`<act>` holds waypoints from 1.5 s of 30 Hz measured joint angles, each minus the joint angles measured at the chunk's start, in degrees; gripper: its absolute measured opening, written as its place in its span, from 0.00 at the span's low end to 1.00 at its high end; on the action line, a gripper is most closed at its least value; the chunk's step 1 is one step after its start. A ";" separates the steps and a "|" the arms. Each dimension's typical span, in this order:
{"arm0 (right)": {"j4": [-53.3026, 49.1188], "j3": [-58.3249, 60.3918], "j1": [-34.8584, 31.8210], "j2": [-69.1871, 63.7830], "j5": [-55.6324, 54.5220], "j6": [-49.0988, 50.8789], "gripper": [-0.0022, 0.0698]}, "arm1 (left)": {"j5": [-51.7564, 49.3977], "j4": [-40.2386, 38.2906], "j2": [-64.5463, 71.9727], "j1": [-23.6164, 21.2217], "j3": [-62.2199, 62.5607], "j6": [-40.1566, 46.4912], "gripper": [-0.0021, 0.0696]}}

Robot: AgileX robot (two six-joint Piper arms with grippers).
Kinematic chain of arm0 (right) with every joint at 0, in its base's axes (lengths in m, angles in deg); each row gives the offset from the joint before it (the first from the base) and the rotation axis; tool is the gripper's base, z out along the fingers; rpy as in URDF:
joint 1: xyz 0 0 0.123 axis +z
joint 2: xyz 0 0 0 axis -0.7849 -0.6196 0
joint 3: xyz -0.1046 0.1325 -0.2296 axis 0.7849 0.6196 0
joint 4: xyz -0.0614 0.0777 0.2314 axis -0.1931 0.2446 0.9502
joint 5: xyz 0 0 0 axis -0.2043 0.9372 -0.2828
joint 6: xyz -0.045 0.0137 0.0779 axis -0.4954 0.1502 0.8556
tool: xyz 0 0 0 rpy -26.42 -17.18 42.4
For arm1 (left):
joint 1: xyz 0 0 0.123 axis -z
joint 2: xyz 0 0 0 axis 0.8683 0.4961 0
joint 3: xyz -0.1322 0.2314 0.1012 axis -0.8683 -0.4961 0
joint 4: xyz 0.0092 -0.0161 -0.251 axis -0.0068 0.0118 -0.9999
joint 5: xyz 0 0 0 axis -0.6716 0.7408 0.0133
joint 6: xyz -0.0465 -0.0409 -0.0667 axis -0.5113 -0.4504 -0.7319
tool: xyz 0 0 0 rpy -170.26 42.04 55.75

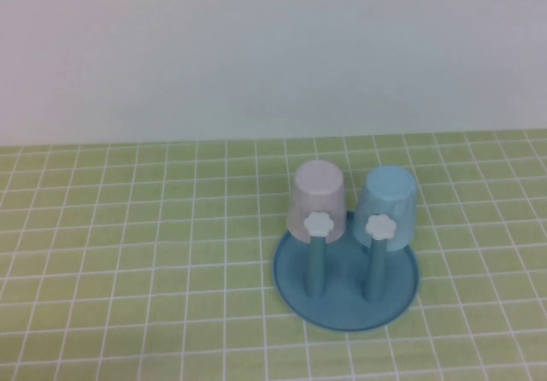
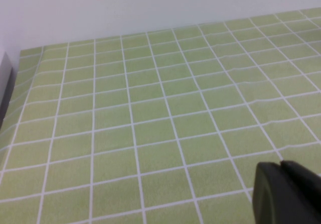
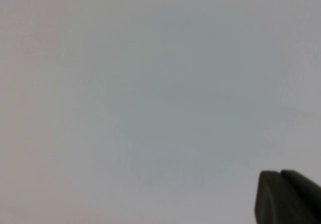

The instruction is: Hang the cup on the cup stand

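Resting inverted on cup stand (image 1: 295, 289), cup (image 1: 386, 206) looks light, rigid, slick; grasp sidewall; left gripper (image 2: 288, 194), right gripper (image 3: 288, 196) clenched, empty

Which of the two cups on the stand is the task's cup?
On the green checked table stands a round teal cup stand. Two cups sit upside down on its pegs; the cup is the light blue one on the robot's right, beside the pale pink cup.
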 joint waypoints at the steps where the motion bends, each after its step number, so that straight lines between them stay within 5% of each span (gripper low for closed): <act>1: -0.43 2.22 -0.70 1.08 -1.15 1.94 0.03 | 0.00 0.00 0.00 0.00 0.00 0.00 0.03; 12: -9.45 23.69 -4.36 18.40 -4.85 10.20 0.03 | 0.11 0.00 0.00 0.00 0.00 -0.10 0.03; 27: -58.18 45.99 -4.36 37.47 -7.58 60.74 0.03 | 0.11 0.00 0.07 0.00 0.00 -0.10 0.03; 45: -62.87 53.87 -4.39 46.61 5.66 65.51 0.03 | 0.20 0.00 0.07 0.00 0.00 0.01 0.03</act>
